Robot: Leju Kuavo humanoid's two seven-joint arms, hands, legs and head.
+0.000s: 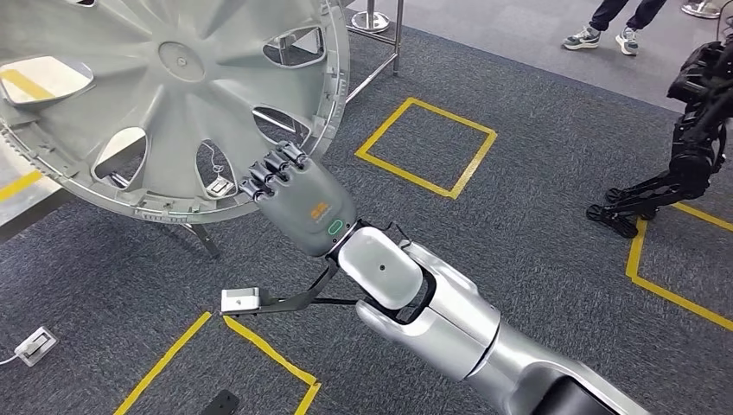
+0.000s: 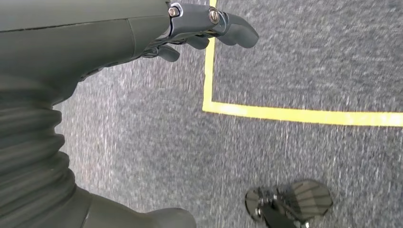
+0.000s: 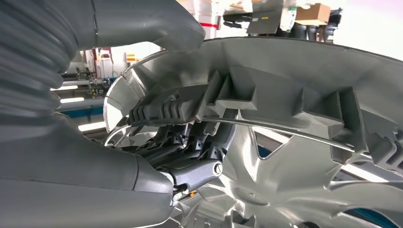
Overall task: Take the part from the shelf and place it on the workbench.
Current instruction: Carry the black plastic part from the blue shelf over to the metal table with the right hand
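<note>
The right hand's [image 1: 298, 197] dark fingers [image 1: 275, 173] curl over the rim of the part [image 1: 164, 78], a large silver wheel cover with spokes and cut-out windows, gripping it; the thumb is on the smooth outer side of the rim. An orange logo on the hand's back is too small to read. The part is held above grey carpet [image 1: 536, 190] marked with yellow tape squares [image 1: 426, 144]. The left hand [image 2: 209, 28] hangs over the carpet, fingers loosely curled, holding nothing.
</note>
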